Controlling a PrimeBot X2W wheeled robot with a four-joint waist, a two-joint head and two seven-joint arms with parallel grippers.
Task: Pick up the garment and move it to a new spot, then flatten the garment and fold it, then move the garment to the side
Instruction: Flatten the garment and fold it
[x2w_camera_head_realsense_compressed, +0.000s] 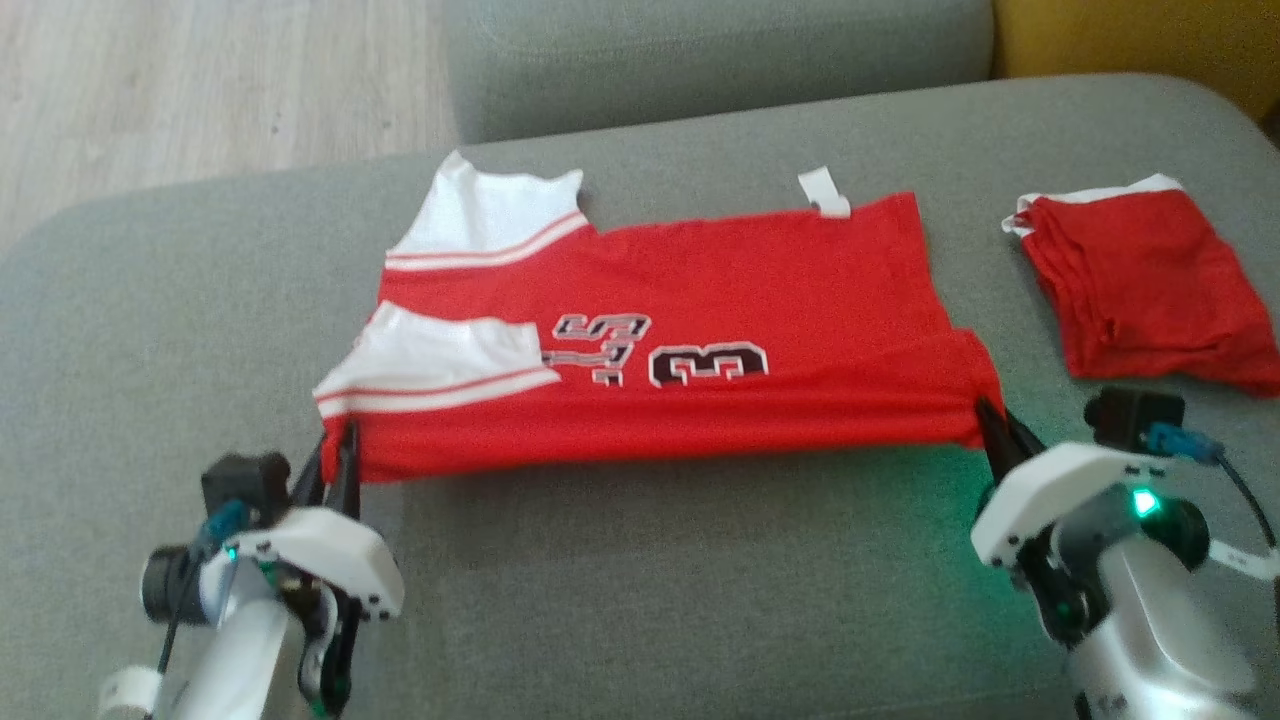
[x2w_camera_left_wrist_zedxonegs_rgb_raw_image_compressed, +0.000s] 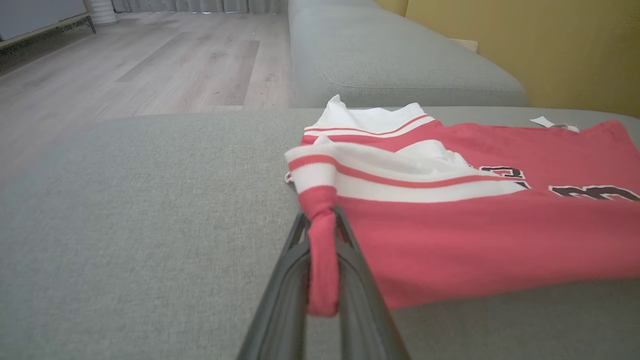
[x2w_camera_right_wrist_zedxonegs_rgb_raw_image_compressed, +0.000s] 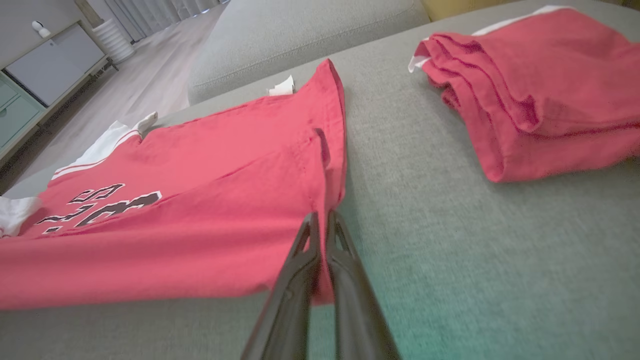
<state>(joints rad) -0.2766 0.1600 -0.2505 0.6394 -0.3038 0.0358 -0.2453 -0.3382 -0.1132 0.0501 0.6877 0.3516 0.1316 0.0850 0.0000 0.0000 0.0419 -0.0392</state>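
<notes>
The garment (x2w_camera_head_realsense_compressed: 700, 330) is a red jersey with white sleeves and dark lettering, spread sideways on a grey sofa seat (x2w_camera_head_realsense_compressed: 640, 580). Its near long edge is lifted slightly off the cushion. My left gripper (x2w_camera_head_realsense_compressed: 338, 440) is shut on the garment's near left corner, below the white sleeve; in the left wrist view a bunched strip of red cloth (x2w_camera_left_wrist_zedxonegs_rgb_raw_image_compressed: 322, 260) sits pinched between the fingers (x2w_camera_left_wrist_zedxonegs_rgb_raw_image_compressed: 360, 280). My right gripper (x2w_camera_head_realsense_compressed: 990, 418) is shut on the near right corner, where the hem (x2w_camera_right_wrist_zedxonegs_rgb_raw_image_compressed: 325, 200) runs down into its closed tips (x2w_camera_right_wrist_zedxonegs_rgb_raw_image_compressed: 320, 235).
A second red garment (x2w_camera_head_realsense_compressed: 1150, 285), folded into a pile, lies on the seat to the right, close to my right wrist. The sofa back (x2w_camera_head_realsense_compressed: 720, 50) rises behind. Wood floor (x2w_camera_head_realsense_compressed: 200, 90) lies beyond the seat's left edge.
</notes>
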